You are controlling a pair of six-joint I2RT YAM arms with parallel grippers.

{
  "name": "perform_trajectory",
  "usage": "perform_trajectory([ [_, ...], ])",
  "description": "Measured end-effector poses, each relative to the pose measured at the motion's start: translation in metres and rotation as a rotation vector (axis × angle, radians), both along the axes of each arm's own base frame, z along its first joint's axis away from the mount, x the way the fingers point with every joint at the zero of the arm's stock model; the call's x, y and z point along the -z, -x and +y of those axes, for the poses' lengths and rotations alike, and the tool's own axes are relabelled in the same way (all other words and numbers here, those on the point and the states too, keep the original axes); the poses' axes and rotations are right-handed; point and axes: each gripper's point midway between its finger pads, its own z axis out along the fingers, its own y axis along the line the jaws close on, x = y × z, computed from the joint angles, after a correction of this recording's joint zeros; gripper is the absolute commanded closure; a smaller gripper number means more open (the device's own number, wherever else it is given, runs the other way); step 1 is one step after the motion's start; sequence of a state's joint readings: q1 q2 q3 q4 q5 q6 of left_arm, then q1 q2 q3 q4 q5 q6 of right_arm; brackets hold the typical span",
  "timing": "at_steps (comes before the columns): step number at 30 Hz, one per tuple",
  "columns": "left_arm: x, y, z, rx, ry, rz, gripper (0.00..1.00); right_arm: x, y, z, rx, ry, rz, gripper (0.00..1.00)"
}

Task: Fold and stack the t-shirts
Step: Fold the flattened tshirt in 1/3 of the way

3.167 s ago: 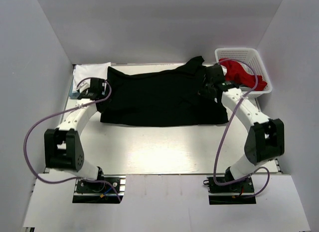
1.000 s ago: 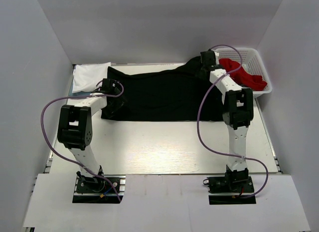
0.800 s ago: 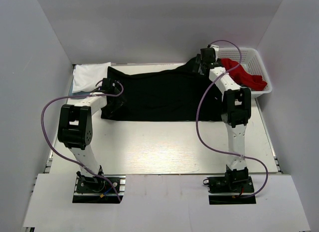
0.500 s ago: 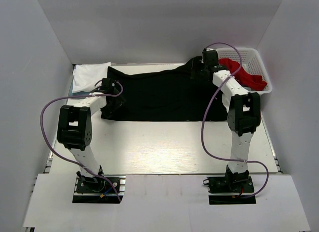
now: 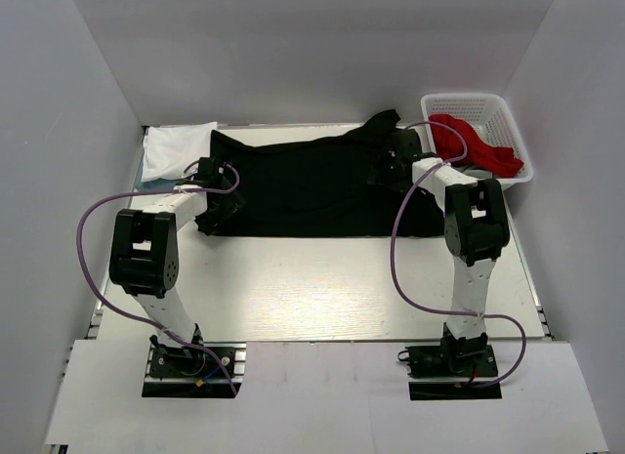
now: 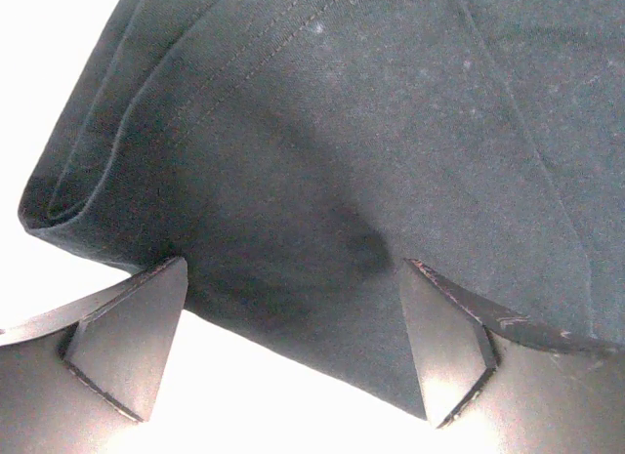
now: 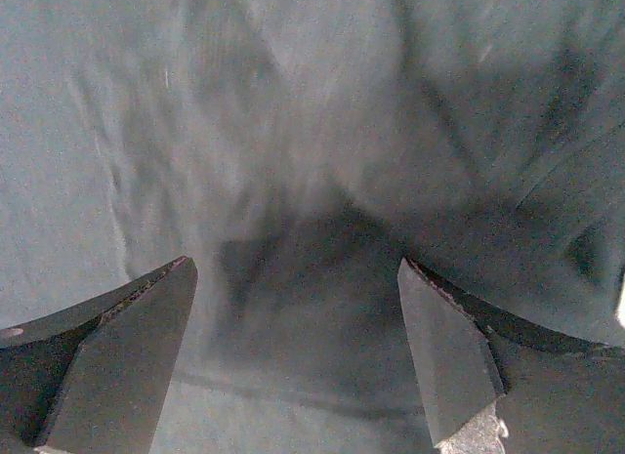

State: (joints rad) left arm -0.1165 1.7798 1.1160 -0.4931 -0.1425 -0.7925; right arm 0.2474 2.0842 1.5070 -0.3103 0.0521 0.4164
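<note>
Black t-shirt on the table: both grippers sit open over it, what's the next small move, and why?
Probably lower the left gripper and close on the black t-shirt at its near edge: the jaws stand open with that edge between them, and the shirt lies spread, not yet folded. The right gripper hangs open over cloth.

Mostly matt cloth on a shiny tabletop.
I see the black t-shirt (image 5: 312,185) as soft matt knit, with stitched hems and a little lint showing up close; the folded white t-shirt (image 5: 176,146) looks like smooth cloth too. The basket (image 5: 444,104) is white plastic mesh, holding matt red cloth (image 5: 474,146). The table (image 5: 322,288) is pale, faintly wood-grained and glossy, throwing glare.
</note>
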Motion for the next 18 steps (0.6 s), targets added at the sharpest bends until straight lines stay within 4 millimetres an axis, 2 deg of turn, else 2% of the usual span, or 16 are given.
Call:
perform_trajectory([
  [7,0.001,0.000,0.003,-0.009,-0.009,0.002,0.00,-0.012,-0.046,-0.023,0.131,0.063,-0.146,0.10],
  [13,0.002,0.001,0.006,-0.014,-0.021,0.006,0.00,0.001,-0.091,-0.043,0.210,0.108,-0.186,0.10],
  [18,0.002,0.001,0.007,-0.010,-0.031,0.009,0.00,-0.013,-0.108,-0.045,0.217,0.114,-0.223,0.10],
])
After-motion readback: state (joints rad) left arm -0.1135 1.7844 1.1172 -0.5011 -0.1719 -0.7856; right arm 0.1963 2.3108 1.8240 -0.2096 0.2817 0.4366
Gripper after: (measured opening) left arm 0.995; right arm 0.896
